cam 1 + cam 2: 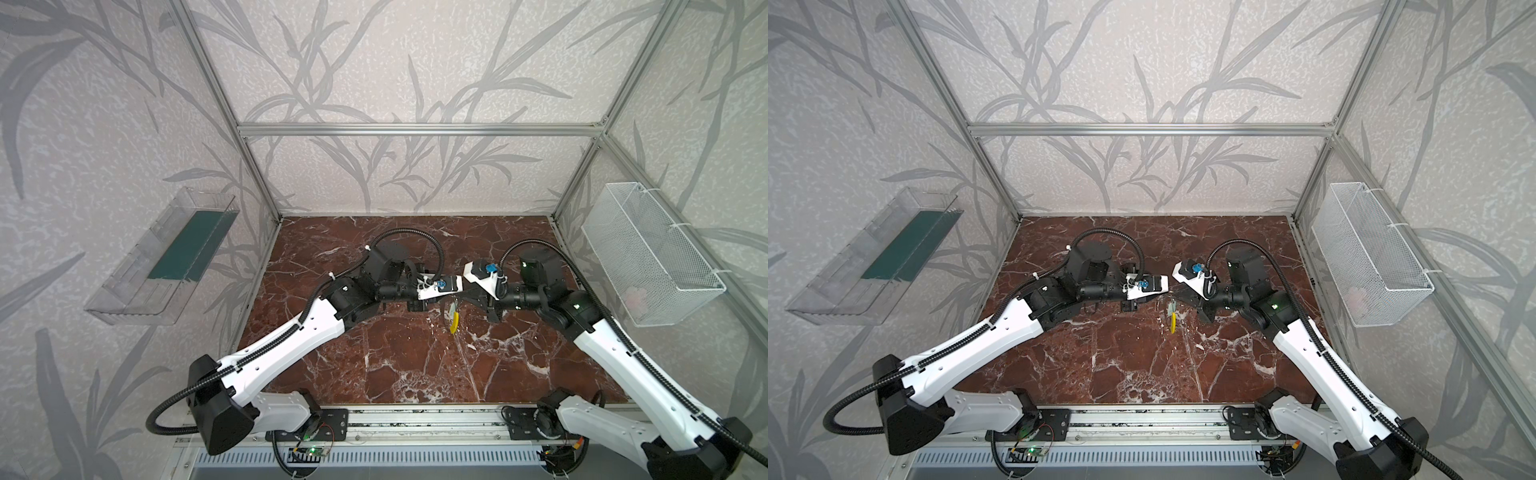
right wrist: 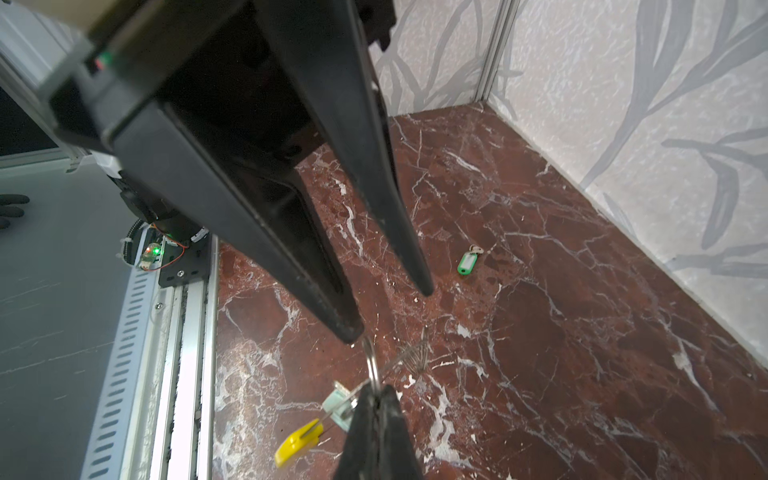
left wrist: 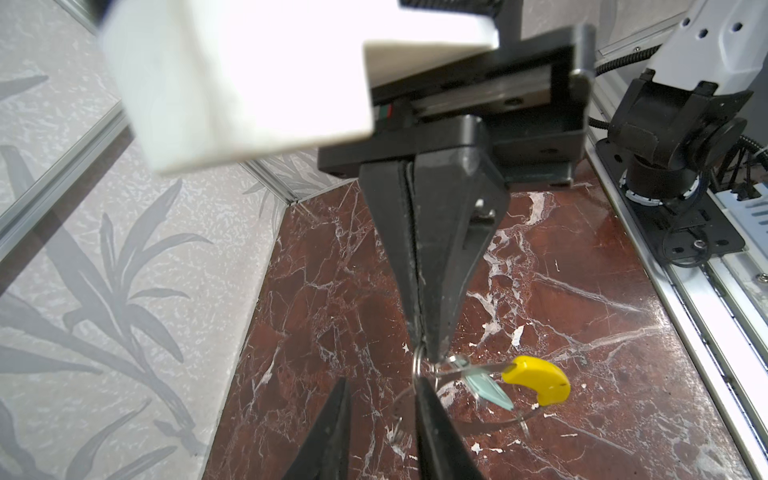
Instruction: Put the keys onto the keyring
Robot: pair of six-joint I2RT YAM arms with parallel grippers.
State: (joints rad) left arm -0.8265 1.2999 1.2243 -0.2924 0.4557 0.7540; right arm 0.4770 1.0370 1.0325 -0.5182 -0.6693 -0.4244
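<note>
Right wrist view: right jaws clamped on keyring (image 2: pixel 297 446), left jaws apart; one key (image 2: pixel 338 405) looks threaded, other key (image 2: pixel 468 262) lies on tabletop (image 2: pixel 582 291); I reckon halfway.

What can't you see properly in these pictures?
- Both top views: the keyring shows only its yellow sleeve; the wire is too thin.
- Right wrist view: the right hand hides part of the mint key.
- Both top views: the green key is missing; the left arm probably covers it.
- Wire basket: pink thing inside, too blurry.
</note>
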